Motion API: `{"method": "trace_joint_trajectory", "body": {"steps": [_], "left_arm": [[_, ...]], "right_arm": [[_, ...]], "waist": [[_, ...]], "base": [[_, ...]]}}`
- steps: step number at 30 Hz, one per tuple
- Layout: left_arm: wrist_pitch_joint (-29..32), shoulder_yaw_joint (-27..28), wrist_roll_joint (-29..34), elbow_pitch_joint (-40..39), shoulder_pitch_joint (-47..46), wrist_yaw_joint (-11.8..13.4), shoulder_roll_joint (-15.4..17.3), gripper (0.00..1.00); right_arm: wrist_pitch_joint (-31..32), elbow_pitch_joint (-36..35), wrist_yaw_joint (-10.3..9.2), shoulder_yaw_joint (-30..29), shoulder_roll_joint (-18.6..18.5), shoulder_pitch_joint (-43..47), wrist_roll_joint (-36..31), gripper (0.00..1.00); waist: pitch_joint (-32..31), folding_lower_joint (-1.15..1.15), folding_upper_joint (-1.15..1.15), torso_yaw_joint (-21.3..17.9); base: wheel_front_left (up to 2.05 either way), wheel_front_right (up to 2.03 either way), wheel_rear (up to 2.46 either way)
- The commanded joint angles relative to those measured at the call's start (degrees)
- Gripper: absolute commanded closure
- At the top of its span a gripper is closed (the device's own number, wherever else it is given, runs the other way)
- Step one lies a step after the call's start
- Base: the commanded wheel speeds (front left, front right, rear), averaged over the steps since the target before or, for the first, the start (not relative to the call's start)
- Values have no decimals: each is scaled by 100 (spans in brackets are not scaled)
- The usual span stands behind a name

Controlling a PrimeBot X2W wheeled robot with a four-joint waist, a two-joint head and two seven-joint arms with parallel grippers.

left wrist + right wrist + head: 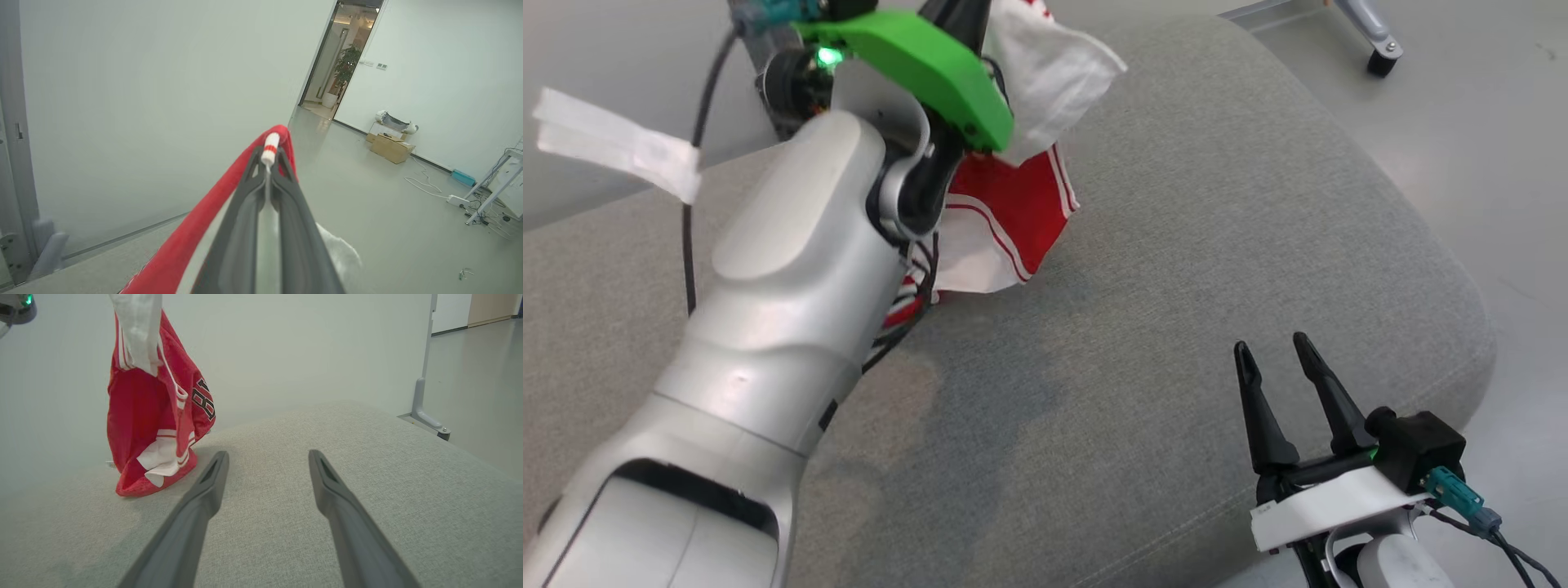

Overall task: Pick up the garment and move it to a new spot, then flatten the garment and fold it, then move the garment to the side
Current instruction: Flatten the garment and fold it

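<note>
Closely, from the left wrist: left gripper (pixel 269 161) clenched tight on a red-and-white fold of the garment (pixel 184 245). From the head: garment dangling over the far end of the grey cushion (pixel 1192 245), right gripper (pixel 1270 351) above its near corner. From the right wrist: fingers (pixel 204 490) spread wide, empty, garment's lower end resting on the cushion.
</note>
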Motion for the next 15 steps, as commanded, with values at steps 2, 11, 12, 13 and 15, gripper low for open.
{"method": "trace_joint_trajectory", "body": {"steps": [2,11,12,13,15], "left_arm": [[-29,32,-362,-138,-449,79,7,100],[-748,-66,-1986,1,-1782,802,20,100],[-799,-117,-2048,221,-1771,899,24,100],[-839,-150,-2065,492,-1714,1009,25,100],[-888,-195,-2022,1063,-1485,1106,33,100]], "right_arm": [[-20,36,0,52,-5,78,29,0],[-20,40,0,62,-2,9,60,0],[-20,46,0,72,-1,-10,66,0],[-20,47,0,93,-2,-21,75,0],[-20,42,0,131,-6,-24,91,0]], "waist": [[-197,0,0,-257],[-163,0,0,-312],[-165,0,0,-295],[-169,0,0,-286],[-182,0,0,-284]], "base": [[0,0,0],[0,0,0],[0,0,0],[0,0,0],[0,0,0]]}}
